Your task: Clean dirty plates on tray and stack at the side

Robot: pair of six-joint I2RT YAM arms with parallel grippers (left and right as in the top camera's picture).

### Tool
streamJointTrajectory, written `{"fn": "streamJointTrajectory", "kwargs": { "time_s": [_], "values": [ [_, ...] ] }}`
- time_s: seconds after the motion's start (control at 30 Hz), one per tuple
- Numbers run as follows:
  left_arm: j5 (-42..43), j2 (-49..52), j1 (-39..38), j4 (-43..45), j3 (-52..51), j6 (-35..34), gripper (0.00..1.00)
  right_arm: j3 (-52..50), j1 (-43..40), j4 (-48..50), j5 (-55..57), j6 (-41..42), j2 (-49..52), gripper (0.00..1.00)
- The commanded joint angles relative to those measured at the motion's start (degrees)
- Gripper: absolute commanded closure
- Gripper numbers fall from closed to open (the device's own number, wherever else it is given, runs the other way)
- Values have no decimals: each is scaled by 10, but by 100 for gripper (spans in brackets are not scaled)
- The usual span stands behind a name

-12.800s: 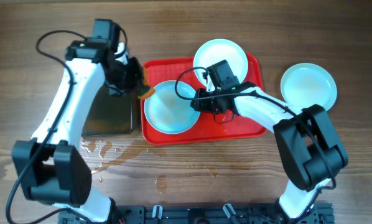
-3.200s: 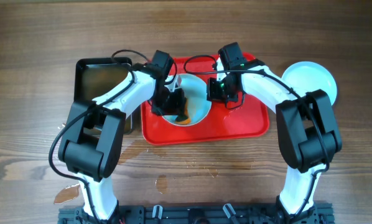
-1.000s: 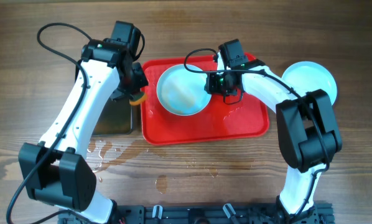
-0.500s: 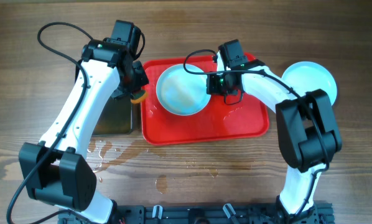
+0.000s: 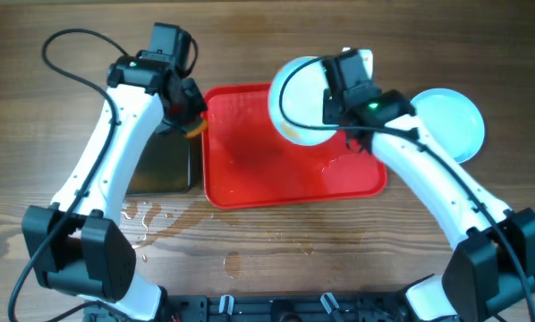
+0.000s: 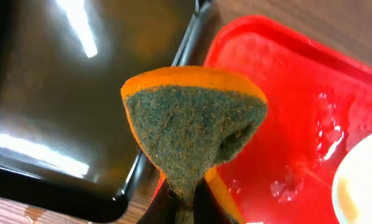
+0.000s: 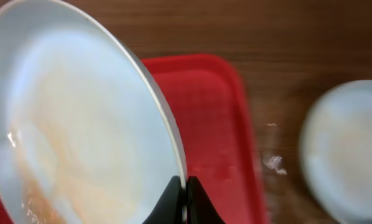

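The right tool (image 5: 333, 97) is pinched shut on the rim of a plate (image 5: 299, 89). It holds the plate tilted and clear of the tray (image 5: 250, 170), over the tray's far right corner. In the right wrist view the two fingers (image 7: 172, 200) close tight on the thin edge of the plate (image 7: 80, 137). A faint brown-orange smear shows on the plate's lower left face, and the tray (image 7: 217, 124) lies below and behind it.

A second plate (image 5: 451, 125) sits flat on the bench (image 5: 276, 241) just right of the tray. It is blurred in the right wrist view (image 7: 348, 149).

The left tool (image 5: 189, 114) hangs at the tray's far left corner, clamped on a folded sponge (image 5: 194, 130). The left wrist view shows the sponge (image 6: 192, 124) with its orange body and green scouring face outward, squeezed at its base by the tool (image 6: 186, 205). It hovers over the line where the black pan (image 6: 80, 81) meets the tray's left rim (image 6: 285, 99).

Water beads on the red tray floor. Small puddles (image 5: 138, 215) lie on the bench near the tray's near left corner.
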Motion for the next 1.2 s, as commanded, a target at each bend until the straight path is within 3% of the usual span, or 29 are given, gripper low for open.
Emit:
{"fn": "streamJointTrajectory", "kwargs": {
  "time_s": [0.0,0.17,0.33,0.77,0.83,1.0,1.07,1.17],
  "values": [
    [1,7,24,3,0,11,96,5,56,-13,223,7,-6,96],
    [1,7,36,3,0,11,96,5,151,-15,430,7,-6,96],
    [1,7,36,3,0,11,96,5,208,-8,550,7,-6,96],
    [1,7,36,3,0,11,96,5,220,-8,589,6,-6,96],
    [1,7,36,3,0,11,96,5,219,-8,519,6,-6,96],
    [1,7,36,3,0,11,96,5,179,-6,167,7,-6,96],
    [1,7,36,3,0,11,96,5,136,1,11,7,-6,96],
    [1,7,36,3,0,11,96,5,69,0,-128,5,-6,96]
  ]
}}
